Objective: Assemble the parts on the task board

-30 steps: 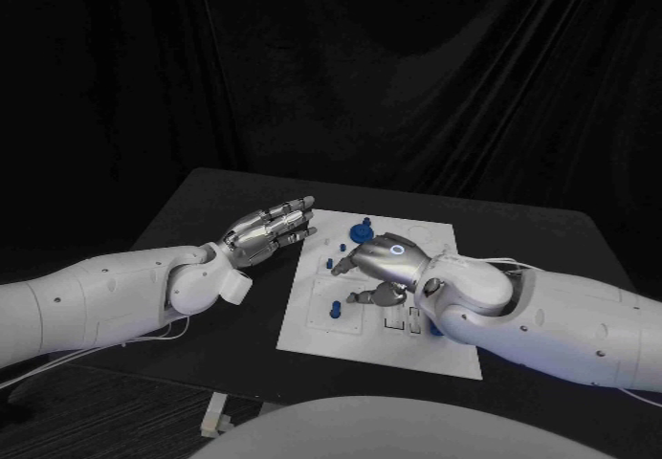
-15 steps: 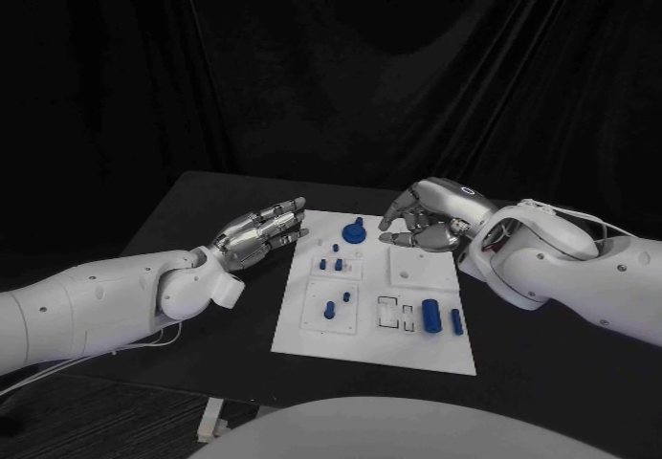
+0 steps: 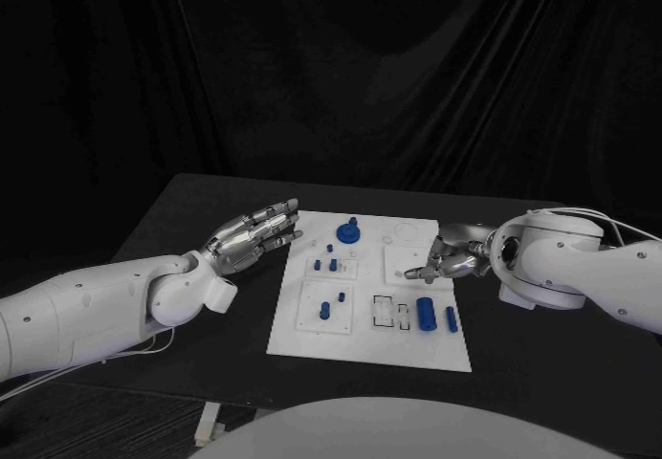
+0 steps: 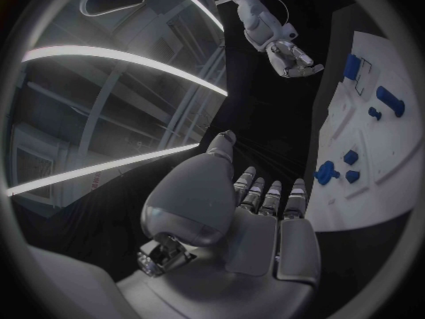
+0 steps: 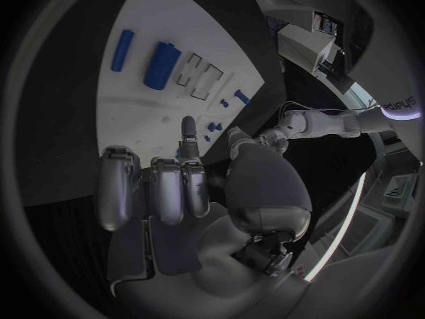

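Landmark: the task board [image 3: 372,325] lies flat in the middle of the black counter [image 3: 193,206], and everything here is placed against it.
Left hand: the left hand [image 3: 255,235] hovers just off the board's left edge, near its far corner, fingers straight and a little apart, holding nothing; the wrist view shows the same flat, empty hand [image 4: 257,213].
Right hand: the right hand [image 3: 452,256] sits over the board's right edge, fingers curled inward; nothing plainly between them, so I cannot tell whether it is gripping anything.
Parts: a knobbed blue part [image 3: 348,231] stands near the board's far edge; small blue pegs [image 3: 325,264] stand just nearer; two pegs are in the near-left square; a stout blue cylinder [image 3: 427,315] and a slim blue bar [image 3: 452,319] lie side by side near the board's right edge.
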### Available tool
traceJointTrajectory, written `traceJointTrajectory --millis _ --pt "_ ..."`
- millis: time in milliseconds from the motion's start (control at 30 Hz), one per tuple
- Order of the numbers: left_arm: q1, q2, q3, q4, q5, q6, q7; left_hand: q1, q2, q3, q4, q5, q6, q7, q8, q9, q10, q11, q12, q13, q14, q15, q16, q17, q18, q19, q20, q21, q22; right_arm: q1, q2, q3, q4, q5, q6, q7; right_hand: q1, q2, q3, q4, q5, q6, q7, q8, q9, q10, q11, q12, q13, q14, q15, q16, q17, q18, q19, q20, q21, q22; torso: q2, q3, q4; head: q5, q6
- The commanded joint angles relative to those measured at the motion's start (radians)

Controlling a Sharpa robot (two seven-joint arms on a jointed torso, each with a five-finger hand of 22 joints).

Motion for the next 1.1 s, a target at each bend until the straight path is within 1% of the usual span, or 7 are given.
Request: traceJointTrajectory --millis 33,133,233,467,567,833,1100 --pt "-0.002 0.003 0.001 0.001 0.007 0.008 0.024 0.001 0.008 0.0 -0.006 0.004 -0.006 -0.001 0.003 0.0 -0.004 0.006 0.006 0.0 0.001 0.007 0.005 0.0 0.018 0.0 0.007 0.001 0.001 -0.006 0.005 0.001 -0.015 -0.027 0.118 -0.14 -0.017 0.005 -0.002 -0.004 0.001 0.009 -0.01 0.049 0.065 0.105 -0.014 0.003 0.263 0.084 -0.013 -0.003 0.163 -0.02 0.061 -0.013 0.008 0.219 0.001 -0.0002 -0.0004 -0.007 0.0" --pt "-0.002 0.005 0.001 0.0 0.007 0.008 0.024 0.001 0.008 0.0 -0.006 0.004 -0.006 -0.001 0.003 0.0 -0.004 0.006 0.006 0.0 0.001 0.007 0.005 0.0 0.018 0.0 0.007 0.001 0.001 -0.015 0.011 0.001 -0.023 -0.049 0.137 -0.154 -0.02 0.009 -0.003 -0.004 -0.001 -0.038 -0.02 0.147 0.21 0.105 -0.027 0.003 0.263 0.082 -0.022 -0.01 0.15 -0.02 0.059 -0.022 0.014 0.219 0.001 0.0 -0.0005 -0.009 0.0" --pt "-0.002 0.006 0.001 -0.002 0.007 0.009 0.024 0.001 0.008 0.0 -0.006 0.005 -0.006 -0.001 0.003 0.0 -0.004 0.006 0.006 0.0 0.001 0.007 0.006 0.0 0.018 0.0 0.007 0.001 0.002 -0.024 0.017 0.001 -0.031 -0.068 0.148 -0.162 -0.026 0.013 -0.005 -0.004 -0.003 -0.051 -0.03 0.194 0.284 0.105 -0.031 0.003 0.263 0.079 -0.027 -0.017 0.137 -0.019 0.057 -0.025 0.015 0.219 0.0 0.0 0.0002 -0.009 0.0" --pt "-0.002 0.009 0.001 -0.006 0.007 0.011 0.021 0.001 0.008 0.001 -0.007 0.005 -0.006 -0.002 0.003 0.0 -0.004 0.007 0.006 0.0 0.001 0.008 0.006 0.0 0.018 0.0 0.008 0.002 0.002 -0.051 0.039 0.001 -0.058 -0.089 0.154 -0.176 -0.053 0.031 -0.009 -0.004 -0.001 -0.028 -0.044 0.228 0.336 0.105 -0.041 0.003 0.263 0.075 -0.036 -0.034 0.104 -0.021 0.06 -0.033 0.025 0.221 0.001 -0.0002 0.0003 -0.012 0.0" --pt "-0.002 0.01 0.001 -0.006 0.007 0.012 0.02 0.001 0.008 0.001 -0.007 0.005 -0.006 -0.002 0.003 0.0 -0.004 0.007 0.006 0.0 0.001 0.008 0.006 0.0 0.018 0.0 0.008 0.002 0.002 -0.062 0.048 0.001 -0.07 -0.093 0.149 -0.179 -0.052 0.035 -0.008 -0.005 0.001 -0.032 -0.044 0.224 0.336 0.105 -0.042 0.003 0.263 0.074 -0.037 -0.036 0.101 -0.021 0.059 -0.034 0.023 0.221 0.001 -0.0003 0.0004 -0.011 0.0" --pt "-0.003 0.012 0.001 -0.009 0.007 0.013 0.018 0.001 0.008 0.001 -0.007 0.005 -0.006 -0.002 0.003 0.0 -0.004 0.007 0.006 0.0 0.001 0.008 0.006 0.0 0.018 0.0 0.008 0.002 0.002 -0.082 0.07 0.001 -0.092 -0.096 0.12 -0.183 -0.038 0.038 -0.015 -0.011 0.019 -0.074 -0.019 0.114 0.291 0.105 -0.025 0.003 0.263 0.073 -0.024 -0.041 0.09 -0.017 0.053 -0.026 0.009 0.215 0.0 -0.0001 -0.0001 -0.006 0.0" --pt "-0.003 0.012 0.001 -0.01 0.007 0.015 0.015 0.001 0.008 0.001 -0.007 0.005 -0.006 -0.001 0.003 0.0 -0.004 0.007 0.007 0.0 0.001 0.009 0.006 0.0 0.018 0.001 0.009 0.002 0.003 -0.096 0.09 0.001 -0.116 -0.097 0.114 -0.185 -0.013 0.033 -0.016 -0.02 0.018 -0.081 -0.008 0.067 0.265 0.105 -0.016 0.003 0.263 0.07 -0.016 -0.051 0.07 -0.014 0.048 -0.019 -0.005 0.21 0.001 -0.0002 -0.0001 -0.002 0.0"
